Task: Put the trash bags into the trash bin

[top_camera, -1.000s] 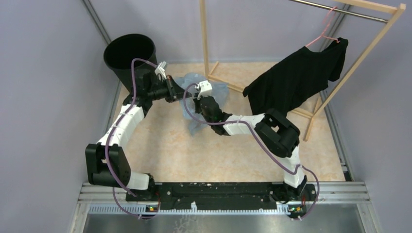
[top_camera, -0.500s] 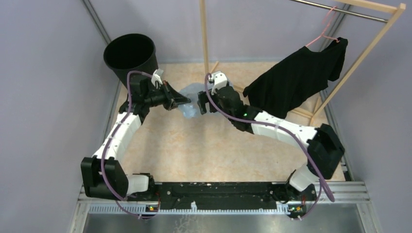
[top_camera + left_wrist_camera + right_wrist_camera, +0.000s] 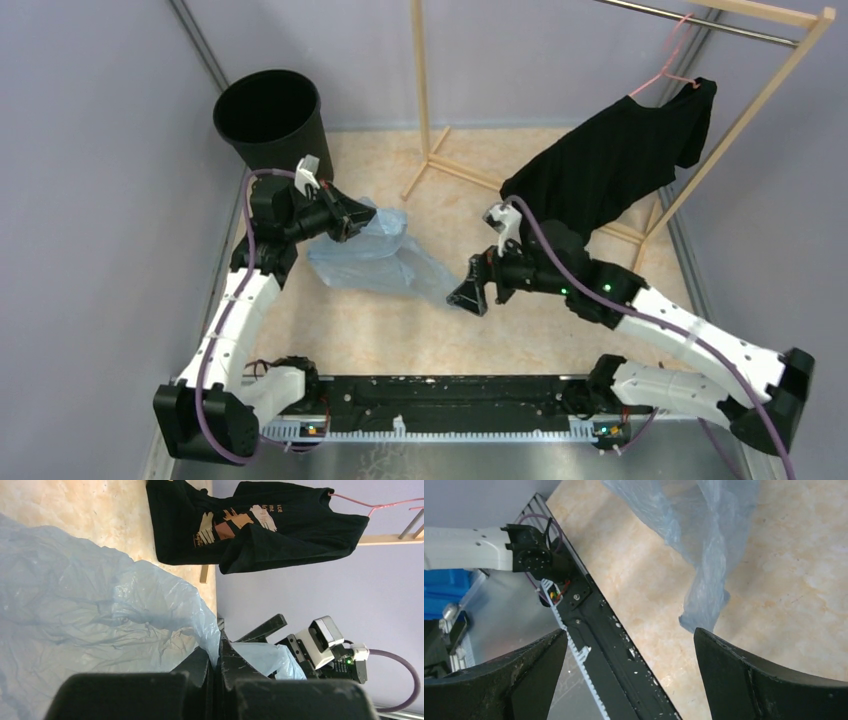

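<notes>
The trash bag (image 3: 378, 262) is thin, wrinkled pale blue film that hangs from my left gripper (image 3: 368, 213) and trails toward the right over the floor. In the left wrist view the film (image 3: 75, 600) is pinched at its edge between the shut jaws of the left gripper (image 3: 218, 655). My right gripper (image 3: 466, 299) stands wide open just off the bag's lower right tail. In the right wrist view that tail (image 3: 704, 615) ends just above the right fingertip, and nothing lies in the right gripper (image 3: 629, 635). The round black trash bin (image 3: 268, 112) stands behind the left gripper, at the back left.
A wooden clothes rack (image 3: 421, 90) stands at the back. A black T-shirt (image 3: 610, 165) hangs from it on a pink hanger, just behind my right arm. Grey walls close in both sides. The black base rail (image 3: 596, 625) runs along the near edge.
My right gripper has opened, let go of the bag and drawn back toward the near right. The left gripper has pulled the bag toward the near left, and the film now hangs spread out.
</notes>
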`<act>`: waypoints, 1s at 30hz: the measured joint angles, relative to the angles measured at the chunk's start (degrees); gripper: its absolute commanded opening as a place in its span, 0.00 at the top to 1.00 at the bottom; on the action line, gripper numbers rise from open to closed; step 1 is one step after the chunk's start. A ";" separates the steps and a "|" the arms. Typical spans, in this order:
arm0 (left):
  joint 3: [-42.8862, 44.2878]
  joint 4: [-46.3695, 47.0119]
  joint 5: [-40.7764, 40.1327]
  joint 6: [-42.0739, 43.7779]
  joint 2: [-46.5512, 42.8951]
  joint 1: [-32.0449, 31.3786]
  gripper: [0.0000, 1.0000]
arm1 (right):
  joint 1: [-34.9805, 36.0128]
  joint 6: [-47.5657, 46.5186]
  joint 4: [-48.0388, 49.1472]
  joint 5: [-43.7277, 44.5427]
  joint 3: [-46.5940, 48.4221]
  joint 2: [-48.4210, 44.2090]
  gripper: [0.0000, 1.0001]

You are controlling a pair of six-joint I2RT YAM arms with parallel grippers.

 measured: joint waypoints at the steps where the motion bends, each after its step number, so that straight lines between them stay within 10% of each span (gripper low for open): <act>1: -0.37 0.04 -0.28 -0.35 -0.55 0.00 1.00 | 0.02 1.11 -0.07 0.31 -1.05 -2.64 0.03; 19: -0.22 -2.29 -1.49 -1.53 -2.91 0.00 1.00 | -7.39 -0.94 14.14 20.35 -13.94 5.97 0.03; 22: -0.11 -2.45 -1.38 -1.31 -2.91 0.00 1.00 | -9.07 -2.75 19.76 17.90 -14.01 6.43 0.22; 26: -0.11 -2.36 -1.33 -0.66 -2.80 0.00 0.95 | -9.18 -3.30 27.02 13.84 -16.46 8.59 0.91; 30: 1.84 -5.03 -1.31 7.06 -0.74 -0.02 0.59 | -9.18 -1.86 24.63 13.94 -16.79 8.96 1.00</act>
